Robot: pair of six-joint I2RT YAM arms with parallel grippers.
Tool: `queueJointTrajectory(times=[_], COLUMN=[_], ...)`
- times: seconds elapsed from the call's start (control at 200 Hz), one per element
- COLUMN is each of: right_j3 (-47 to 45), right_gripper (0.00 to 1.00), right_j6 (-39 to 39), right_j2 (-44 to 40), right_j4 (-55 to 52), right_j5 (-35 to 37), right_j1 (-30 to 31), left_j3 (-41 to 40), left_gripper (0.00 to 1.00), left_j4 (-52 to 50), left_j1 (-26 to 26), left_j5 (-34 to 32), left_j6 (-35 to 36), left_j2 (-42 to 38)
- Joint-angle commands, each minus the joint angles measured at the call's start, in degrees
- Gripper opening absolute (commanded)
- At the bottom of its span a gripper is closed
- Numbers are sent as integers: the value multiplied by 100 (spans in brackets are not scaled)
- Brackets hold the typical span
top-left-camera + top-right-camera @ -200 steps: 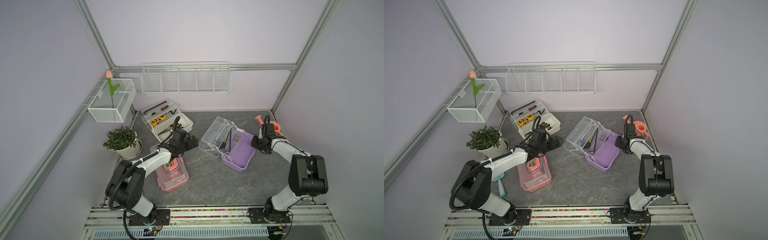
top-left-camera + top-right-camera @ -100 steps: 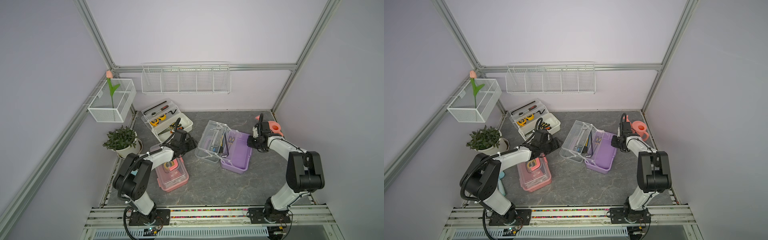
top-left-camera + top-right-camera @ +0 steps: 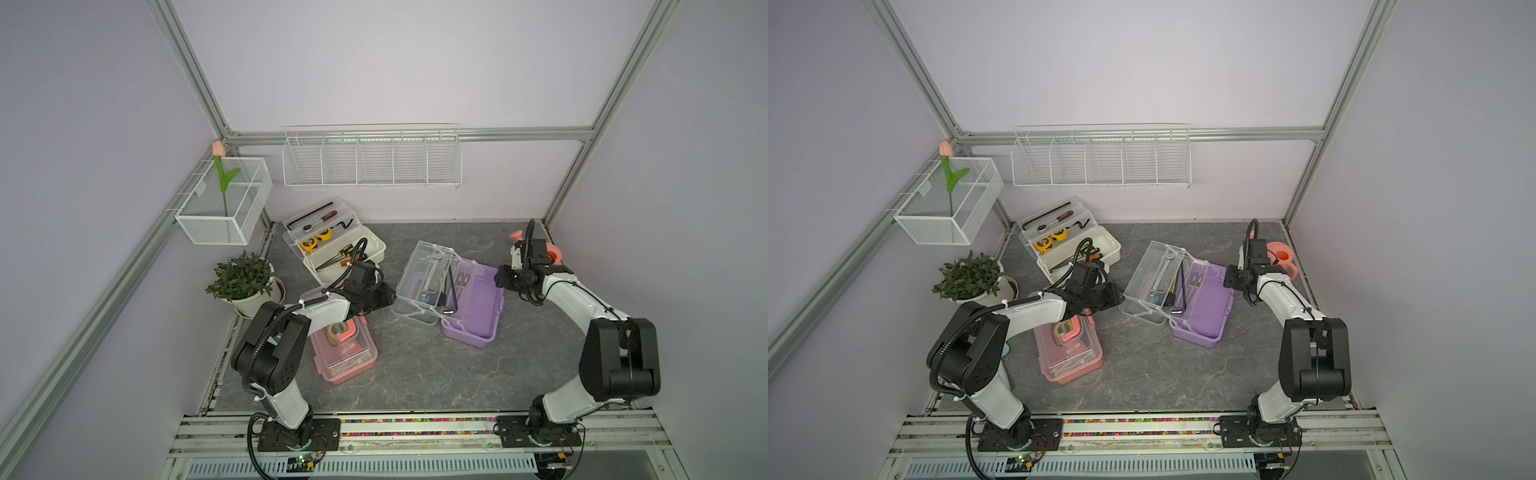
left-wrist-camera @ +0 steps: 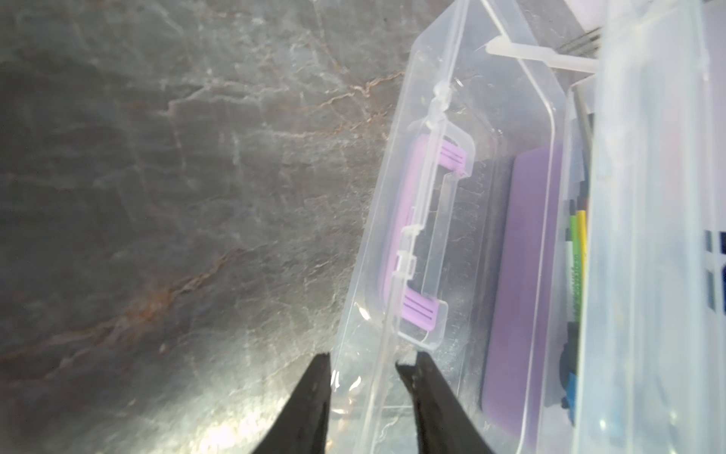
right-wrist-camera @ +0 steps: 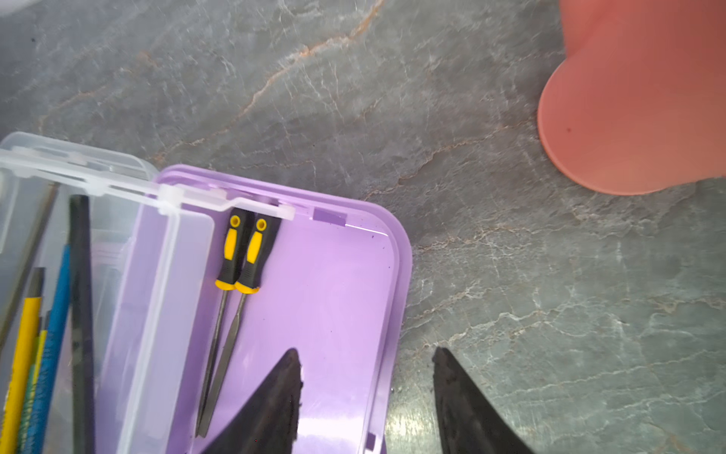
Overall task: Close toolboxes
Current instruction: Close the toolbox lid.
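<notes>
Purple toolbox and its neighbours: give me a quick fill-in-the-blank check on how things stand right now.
1. On the purple toolbox, the left gripper brackets the edge of the clear ____.
2. The right gripper straddles that box's rim with its jaws ____.
3. The shut toolbox is coloured ____.
4. The yellow tape measures sit in the ____ toolbox.

Missing words: lid; open; pink; white.

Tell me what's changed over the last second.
The right gripper opened astride the rim of the purple toolbox, after nudging it slightly toward the left gripper. That gripper reached in and narrowed its jaws around the edge of the clear lid. The pink toolbox and white toolbox stayed put.
</notes>
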Motion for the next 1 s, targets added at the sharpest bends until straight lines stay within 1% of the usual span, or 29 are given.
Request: queueJointTrajectory(times=[0.0, 0.045, 0.13, 0.335, 0.485, 0.615, 0.745, 0.915, 0.995], right_j3=[-66, -141, -319, -637, -726, -766, -778, -789, -795], right_gripper=[57, 57, 57, 58, 58, 58, 58, 58, 58], right_j6=[167, 245, 355, 485, 477, 493, 547, 696, 758], right_j2=[-240, -316, -463, -784, -987, -1111, -1190, -1253, -1276], right_j4=[-218, -214, -134, -16, -42, -60, -20, 79, 131], right_j5=[169, 195, 178, 19, -12, -121, -424, -877, -985], right_j1=[-3, -28, -71, -205, -273, -284, -279, -159, -79], left_j3=[20, 30, 59, 271, 319, 399, 592, 1071, 1282], left_gripper=[30, 29, 25, 25, 12, 5, 4, 4, 4], left_j4=[-324, -388, -499, -712, -726, -862, -1148, -1653, -1781], left_j1=[-17, -26, -63, -270, -311, -311, -343, -567, -695], left_j5=[-133, -188, -272, -507, -605, -784, -1141, -2042, -2333], left_j6=[380, 445, 567, 759, 738, 846, 1066, 1576, 1796], left_j2=[-7, 8, 53, 234, 267, 148, -88, -495, -639])
